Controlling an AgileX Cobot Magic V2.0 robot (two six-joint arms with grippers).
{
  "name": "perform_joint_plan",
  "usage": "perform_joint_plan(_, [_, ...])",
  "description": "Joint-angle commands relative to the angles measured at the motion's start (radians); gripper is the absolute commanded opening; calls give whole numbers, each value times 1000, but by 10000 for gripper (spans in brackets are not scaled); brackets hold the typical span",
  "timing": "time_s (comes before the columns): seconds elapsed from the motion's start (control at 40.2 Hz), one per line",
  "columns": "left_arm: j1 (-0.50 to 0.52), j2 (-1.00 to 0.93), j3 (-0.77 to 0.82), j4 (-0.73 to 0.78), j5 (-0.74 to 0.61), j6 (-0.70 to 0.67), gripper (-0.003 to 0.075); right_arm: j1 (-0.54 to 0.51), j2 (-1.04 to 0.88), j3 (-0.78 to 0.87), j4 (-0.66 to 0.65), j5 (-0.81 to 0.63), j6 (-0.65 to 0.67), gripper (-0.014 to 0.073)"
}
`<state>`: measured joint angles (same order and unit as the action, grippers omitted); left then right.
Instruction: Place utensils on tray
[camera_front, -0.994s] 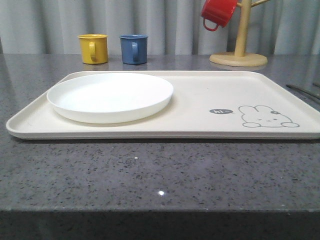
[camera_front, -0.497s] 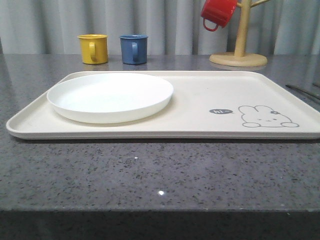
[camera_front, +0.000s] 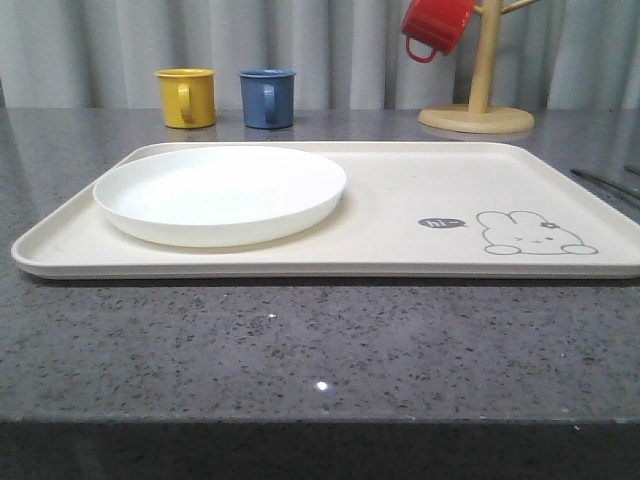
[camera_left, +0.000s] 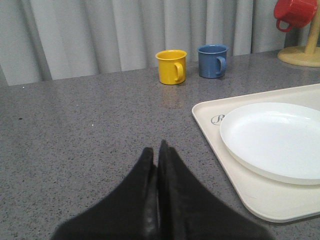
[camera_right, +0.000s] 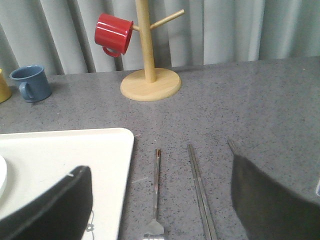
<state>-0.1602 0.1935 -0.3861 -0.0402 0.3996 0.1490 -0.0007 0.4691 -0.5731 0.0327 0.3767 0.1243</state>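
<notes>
Counting one plate (camera_front: 220, 193), three mugs (camera_front: 186, 97)

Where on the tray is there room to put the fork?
The tray is bare between the white plate and the rabbit drawing, and along its far rim. Its left half is crowded by the plate. The fork and chopsticks lie on the counter just off the tray's right edge.
</notes>
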Motion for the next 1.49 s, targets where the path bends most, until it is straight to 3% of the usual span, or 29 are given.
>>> perform_joint_plan(0.0, [-6, 9, -27, -11, -83, -5, -18, -4, 11, -39, -1, -77, -5, 592])
perform_joint_plan(0.249, [-6, 9, -27, -11, -83, -5, -18, -4, 11, -39, -1, -69, -5, 592])
perform_joint_plan(0.373, [-6, 9, -27, -11, -83, -5, -18, -3, 49, -64, -24, -13, -30, 541])
perform_joint_plan(0.497, [-6, 9, -27, -11, -83, -5, -18, -3, 193, -154, -52, 67, -87, 454])
perform_joint_plan(0.994, [-6, 9, -27, -11, -83, -5, -18, 45, 821, -586, -52, 509, -92, 454])
perform_joint_plan(1.467, [-6, 9, -27, -11, -83, -5, -18, 49, 1060, -628, -22, 472, -92, 454])
